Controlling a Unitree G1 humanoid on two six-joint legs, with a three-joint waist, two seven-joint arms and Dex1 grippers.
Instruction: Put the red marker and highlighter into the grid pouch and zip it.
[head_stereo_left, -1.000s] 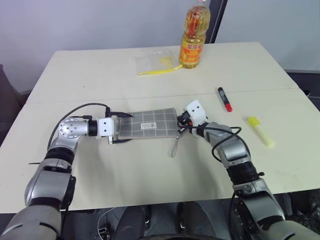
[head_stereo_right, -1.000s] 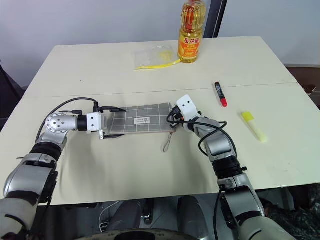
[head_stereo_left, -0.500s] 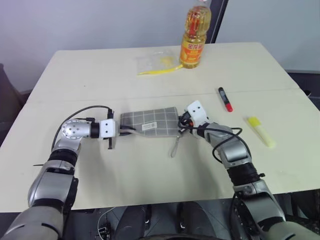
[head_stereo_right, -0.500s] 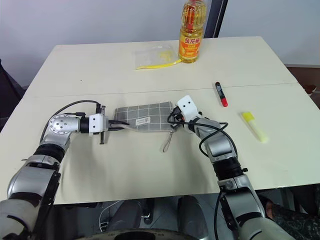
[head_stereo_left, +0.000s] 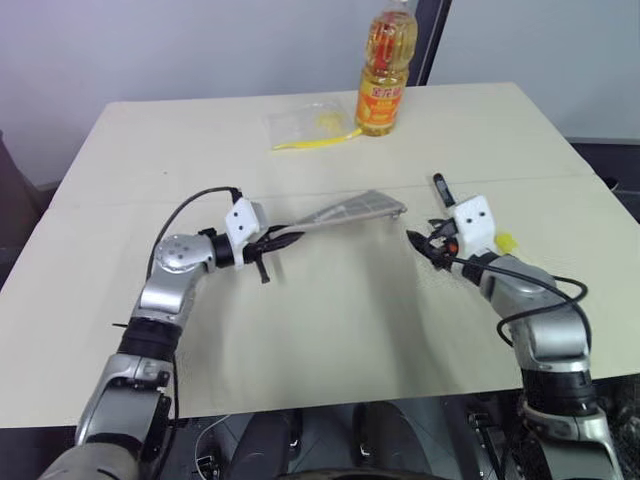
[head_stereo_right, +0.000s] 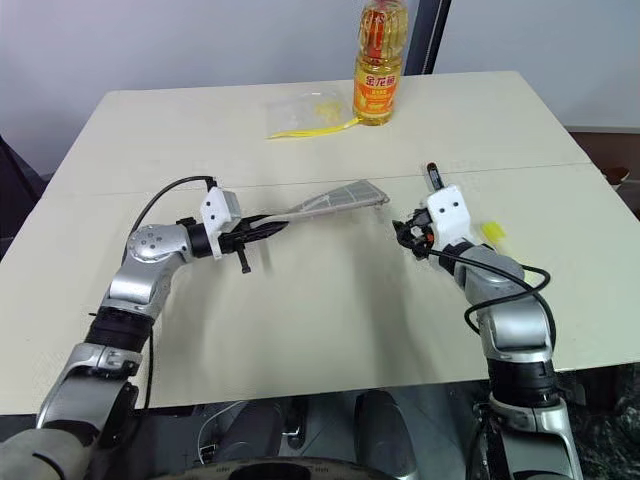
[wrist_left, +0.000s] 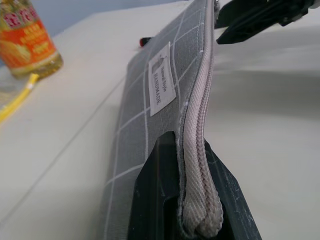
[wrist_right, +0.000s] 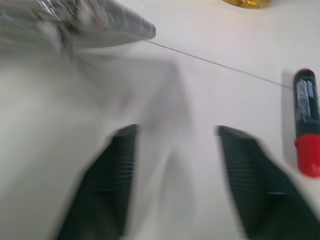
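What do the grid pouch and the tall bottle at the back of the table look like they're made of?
Grid pouch: woven grey fabric, matte, with a sewn white label and a cloth zipper tape; it bends in the left gripper. Bottle: probably clear glossy plastic, since amber liquid shows through it; glass can't be ruled out.

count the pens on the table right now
2. The red marker lies just beyond the right end effector, partly hidden by its wrist. The yellow highlighter lies right of that wrist, mostly hidden behind it.
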